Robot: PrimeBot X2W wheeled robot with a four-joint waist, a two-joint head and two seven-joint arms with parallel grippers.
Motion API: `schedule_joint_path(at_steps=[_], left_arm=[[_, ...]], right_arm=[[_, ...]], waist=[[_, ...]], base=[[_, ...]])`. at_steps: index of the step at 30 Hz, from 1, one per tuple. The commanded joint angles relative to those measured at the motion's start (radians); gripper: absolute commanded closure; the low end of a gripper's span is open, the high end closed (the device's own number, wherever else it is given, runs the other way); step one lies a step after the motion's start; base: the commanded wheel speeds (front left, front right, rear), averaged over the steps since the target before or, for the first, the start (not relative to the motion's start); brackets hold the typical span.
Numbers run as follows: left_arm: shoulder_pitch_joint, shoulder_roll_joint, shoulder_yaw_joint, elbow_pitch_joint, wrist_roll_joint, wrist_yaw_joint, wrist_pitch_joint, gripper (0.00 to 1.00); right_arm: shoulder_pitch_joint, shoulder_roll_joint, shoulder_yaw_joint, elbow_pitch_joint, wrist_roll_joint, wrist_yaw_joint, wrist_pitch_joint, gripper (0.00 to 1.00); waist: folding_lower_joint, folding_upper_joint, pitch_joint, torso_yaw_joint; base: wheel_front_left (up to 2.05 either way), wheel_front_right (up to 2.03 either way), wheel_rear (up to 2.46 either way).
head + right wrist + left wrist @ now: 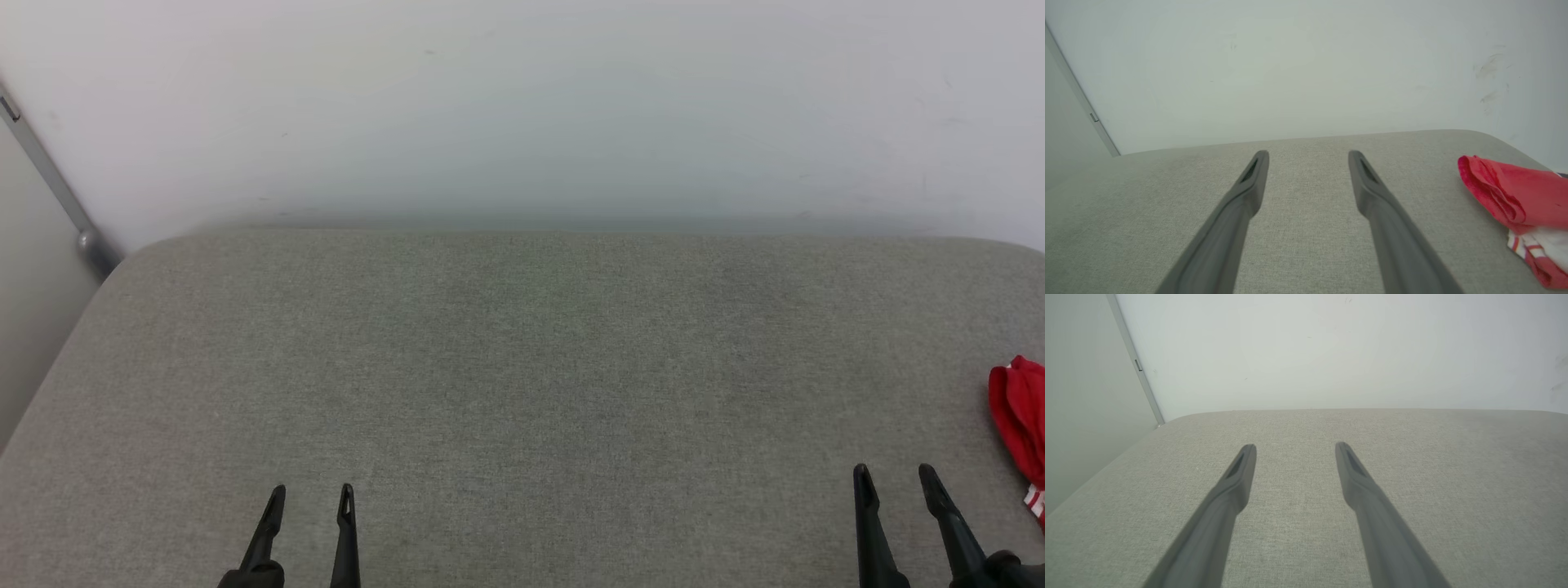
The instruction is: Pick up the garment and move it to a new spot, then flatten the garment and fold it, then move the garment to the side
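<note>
On the grey padded surface (pixel 522 367) the garment (pixel 1019 416) lay folded at the right edge, near my right gripper (pixel 894 475). That gripper was spread wide and empty, as was my left gripper (pixel 312 492). I was starting to close both, with nothing between the fingers.

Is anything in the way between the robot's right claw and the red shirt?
No, nothing visible. Bare gray cushion lies between the open right gripper and the red shirt, folded at its right.
</note>
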Motion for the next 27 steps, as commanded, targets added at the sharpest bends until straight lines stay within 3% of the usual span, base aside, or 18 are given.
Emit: schedule_joint_path(at_steps=[1,2,6,27], left_arm=[[0.013,-0.001,0.005,-0.001,-0.002,-0.002,0.003,0.0],[0.0,0.0,0.003,-0.001,-0.002,-0.002,0.0,1.0],[0.001,0.0,0.0,0.039,-0.002,-0.001,0.0,1.0],[-0.082,0.014,0.022,0.082,-0.417,-0.041,0.082,1.0]], right_arm=[[0.009,0.005,0.005,0.002,0.001,-0.001,-0.002,0.0],[0.0,0.0,0.004,0.002,0.001,0.0,0.0,1.0],[0.003,0.0,0.007,0.04,0.0,0.0,0.002,1.0],[-0.087,-0.017,0.017,0.097,0.388,0.0,0.079,1.0]], waist=[[0.0001,0.0,0.001,-0.001],[0.0001,0.0,0.001,-0.001],[0.0001,0.0,0.001,-0.002],[0.0001,0.0,0.01,-0.009]], base=[[0.0,0.0,0.0],[0.0,0.0,0.0],[0.0,0.0,0.0],[0.0,0.0,0.0]])
